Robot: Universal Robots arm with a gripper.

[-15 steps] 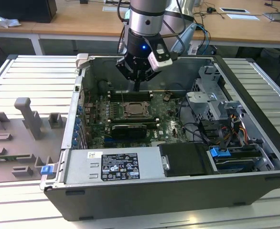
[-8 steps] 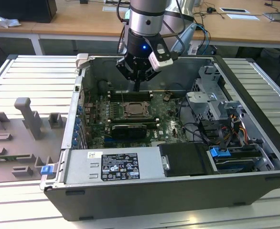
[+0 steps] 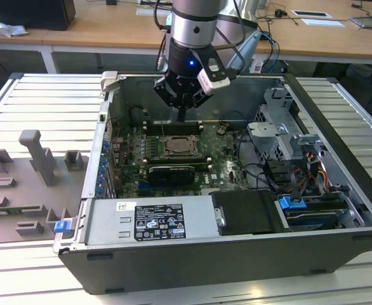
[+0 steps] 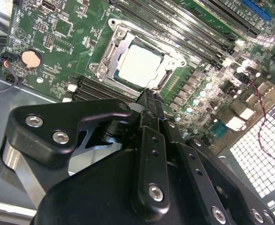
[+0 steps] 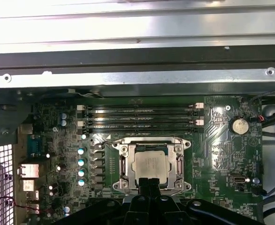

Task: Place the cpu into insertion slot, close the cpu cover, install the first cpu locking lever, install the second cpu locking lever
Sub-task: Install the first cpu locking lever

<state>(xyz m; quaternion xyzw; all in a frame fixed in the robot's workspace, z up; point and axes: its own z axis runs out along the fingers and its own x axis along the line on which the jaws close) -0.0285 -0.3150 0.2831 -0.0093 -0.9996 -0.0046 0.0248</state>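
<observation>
Inside the open dark-grey metal computer case (image 3: 173, 273), over the green circuit board (image 5: 212, 154), my black two-fingered gripper (image 5: 147, 185) hangs with its slim fingers pressed together and nothing between them that I can make out. The tips are still well above the square dark metal-rimmed insertion slot (image 3: 168, 147). The small flat square cpu with the silver-grey top (image 5: 149, 165) lies seated in that slot, and the thin silver cpu cover with the square cut-out (image 5: 126, 161) looks folded down around it. Whether either locking lever is latched I cannot tell. My worry is how the tips come down to the frame: a push slightly off line could skid onto the board, bend the thin cover, or clip the teal-capped round capacitors (image 5: 81, 162) near the socket
</observation>
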